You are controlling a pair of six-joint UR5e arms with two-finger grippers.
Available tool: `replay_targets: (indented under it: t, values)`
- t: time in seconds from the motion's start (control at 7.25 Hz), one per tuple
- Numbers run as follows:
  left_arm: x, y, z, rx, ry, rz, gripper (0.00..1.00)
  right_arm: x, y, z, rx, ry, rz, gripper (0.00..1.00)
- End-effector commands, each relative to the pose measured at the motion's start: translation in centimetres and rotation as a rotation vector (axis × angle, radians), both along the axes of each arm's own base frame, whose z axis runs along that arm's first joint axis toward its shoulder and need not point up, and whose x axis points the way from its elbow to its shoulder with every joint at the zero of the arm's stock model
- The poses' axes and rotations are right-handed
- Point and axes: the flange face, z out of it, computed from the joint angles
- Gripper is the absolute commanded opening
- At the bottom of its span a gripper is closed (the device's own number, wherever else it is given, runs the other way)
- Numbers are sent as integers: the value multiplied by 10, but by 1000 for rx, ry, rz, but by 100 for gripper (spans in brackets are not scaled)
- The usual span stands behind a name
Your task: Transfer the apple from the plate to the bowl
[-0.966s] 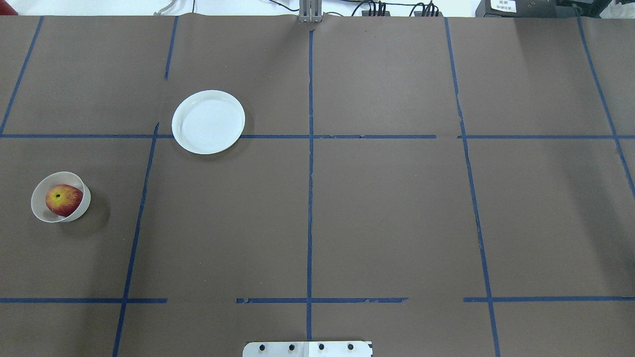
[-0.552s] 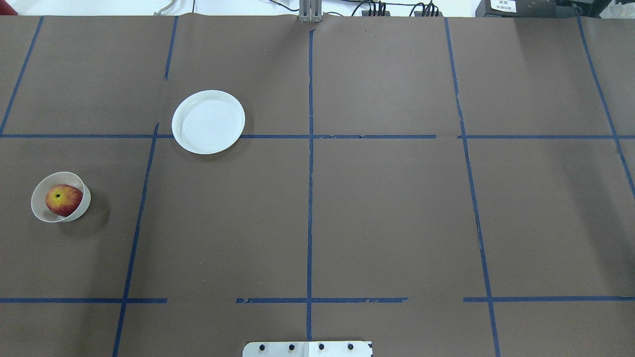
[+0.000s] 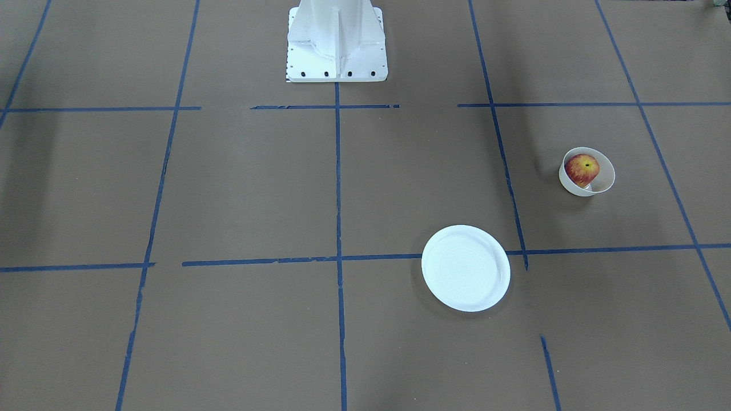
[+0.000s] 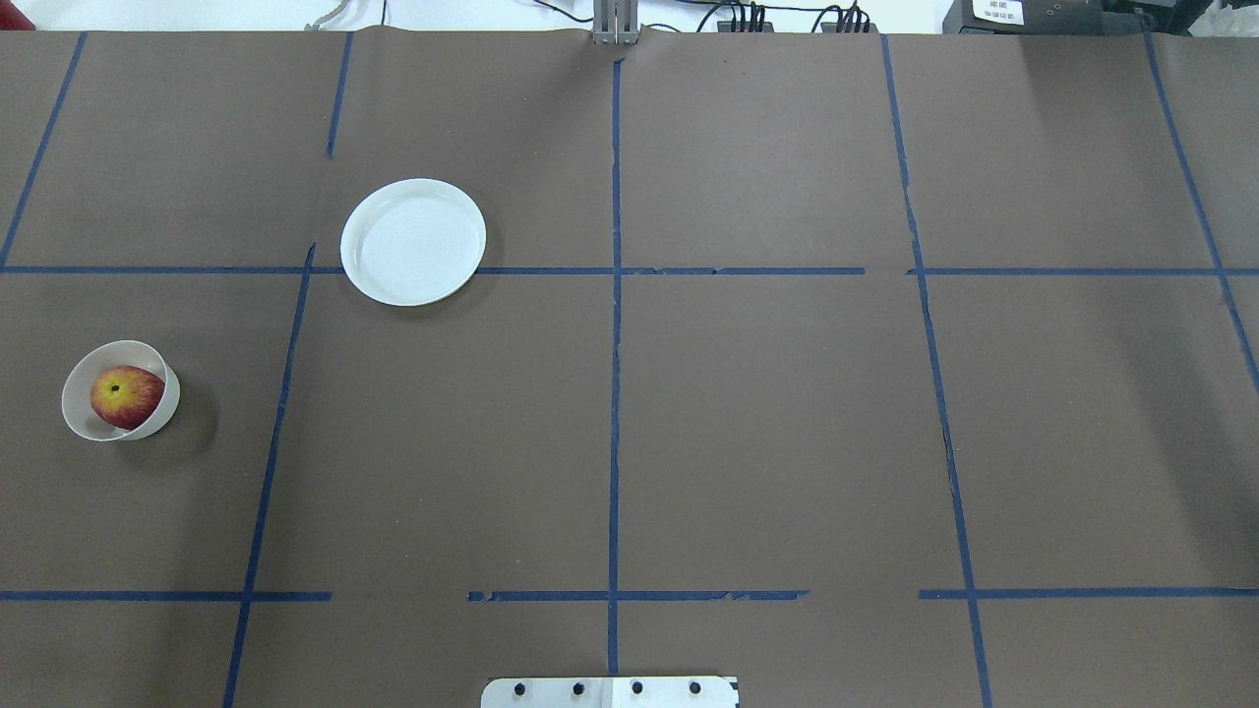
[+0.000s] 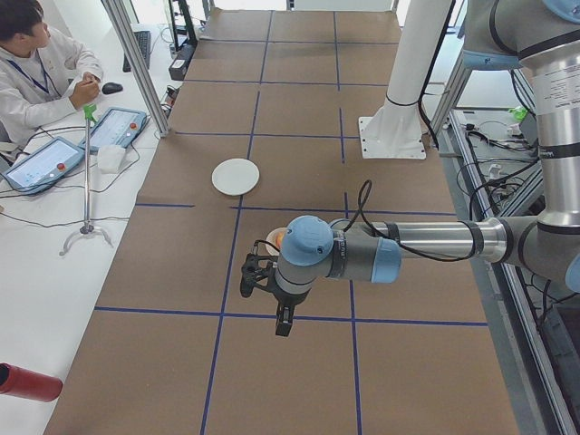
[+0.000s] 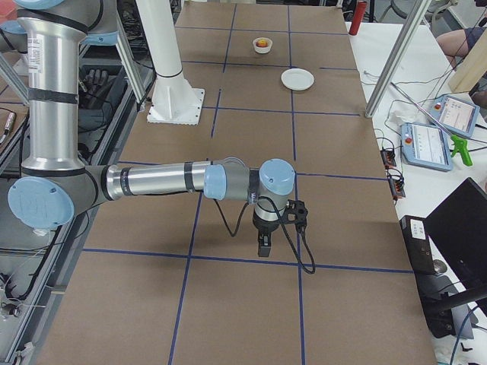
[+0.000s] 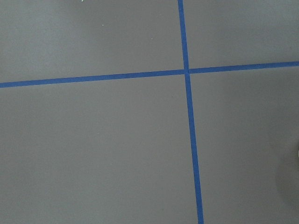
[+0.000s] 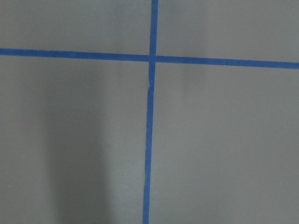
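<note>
The red and yellow apple [image 4: 126, 396] lies inside the small cream-white bowl [image 4: 75, 415] at the table's left side; both also show in the front view, apple [image 3: 582, 168] in bowl [image 3: 606, 178]. The flat white plate [image 4: 413, 241] stands bare, farther back and to the right of the bowl; it also shows in the front view [image 3: 465, 268]. My left gripper [image 5: 283, 319] shows only in the left side view, hanging above the table close to the bowl. My right gripper [image 6: 263, 245] shows only in the right side view. I cannot tell whether either is open or shut.
The brown table cover carries a grid of blue tape lines [image 4: 614, 344]. The white robot base [image 3: 336, 40] stands at the robot's edge of the table. An operator [image 5: 36, 72] sits at a side bench with tablets [image 5: 113, 127] and a stand.
</note>
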Motion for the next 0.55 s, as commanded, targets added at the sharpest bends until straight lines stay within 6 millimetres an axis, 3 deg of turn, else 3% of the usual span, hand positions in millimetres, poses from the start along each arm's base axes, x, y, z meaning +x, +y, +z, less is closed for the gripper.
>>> replay_targets:
  t: [0.0, 0.41]
  values:
    - [0, -1, -4, 7, -1, -1, 100, 0, 0, 0, 0, 0, -1, 100]
    - [-1, -9, -9, 19, -2, -1, 100, 0, 0, 0, 0, 0, 0, 100]
